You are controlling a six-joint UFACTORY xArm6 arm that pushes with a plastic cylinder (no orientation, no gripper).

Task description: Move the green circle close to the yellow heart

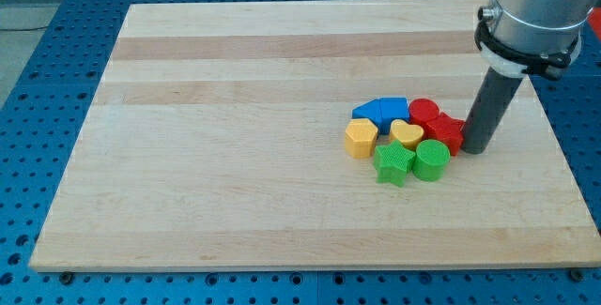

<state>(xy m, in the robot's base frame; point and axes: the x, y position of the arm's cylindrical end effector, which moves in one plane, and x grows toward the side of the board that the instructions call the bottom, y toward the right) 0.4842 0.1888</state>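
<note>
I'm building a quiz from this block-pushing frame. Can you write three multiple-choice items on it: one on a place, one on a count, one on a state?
1. Where is my tip?
A. at the view's right of the block cluster
B. at the view's left of the cluster
C. at the board's top left corner

2. How many green blocks are there?
A. one
B. two
C. four

3. How does the green circle stand relative to the yellow heart?
A. right beside it, just below
B. across the board from it
C. stacked on top of it

Answers:
1 A: the rod ends beside the red blocks.
2 B: a green star and the green circle.
3 A: the two sit edge to edge.
</note>
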